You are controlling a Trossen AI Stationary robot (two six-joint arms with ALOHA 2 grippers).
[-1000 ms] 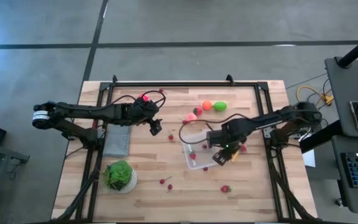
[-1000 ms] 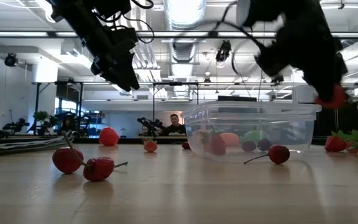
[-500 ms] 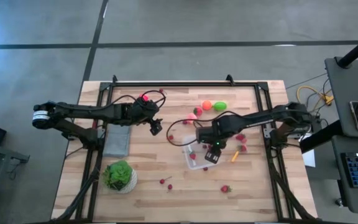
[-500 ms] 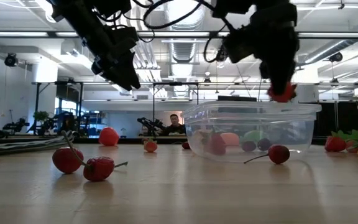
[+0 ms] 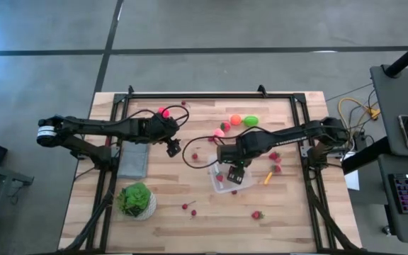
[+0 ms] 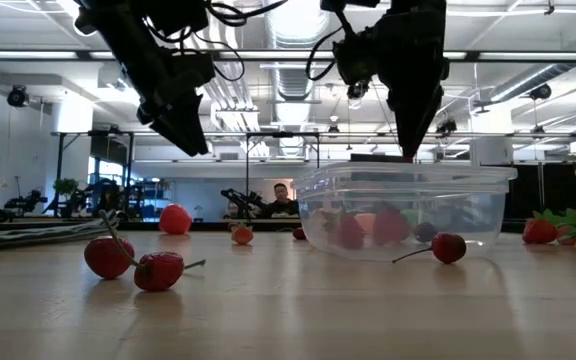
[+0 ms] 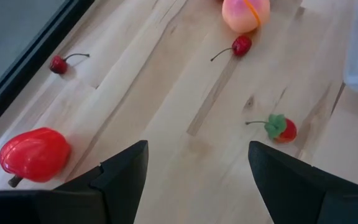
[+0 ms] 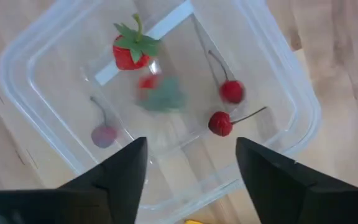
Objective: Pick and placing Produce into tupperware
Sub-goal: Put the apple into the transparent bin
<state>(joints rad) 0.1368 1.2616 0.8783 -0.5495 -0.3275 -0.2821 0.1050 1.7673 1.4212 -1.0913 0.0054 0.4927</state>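
Observation:
The clear tupperware (image 5: 222, 183) stands on the table right of centre; its rim (image 8: 303, 106) shows in the right wrist view. My right gripper (image 5: 234, 173) hangs over it, fingers down, open and empty (image 8: 190, 149). Inside lie a strawberry (image 8: 129, 50) and two red cherries (image 8: 232, 91). A blurred red-and-green strawberry (image 8: 157, 93) is in the box below the fingers, and shows in the low view (image 6: 388, 225). My left gripper (image 5: 172, 146) is open and empty (image 7: 197, 152) above bare wood. A red lump (image 7: 35, 154) and a small strawberry (image 7: 281, 129) lie near it.
Orange (image 5: 236, 120), green (image 5: 251, 121) and peach-pink (image 5: 219, 132) lumps lie beyond the box. Strawberries (image 5: 273, 157) lie to its right. Cherries (image 5: 188, 207) and a strawberry (image 5: 256, 214) lie nearer the front. A grey slab (image 5: 133, 161) and a leafy head in a bowl (image 5: 136, 200) are at the left.
My right gripper has carried a strawberry toward the table's left edge, from beside the tupperware to above it, and has let go. The strawberry has dropped into the box. My left gripper has shifted a little toward the table's left edge.

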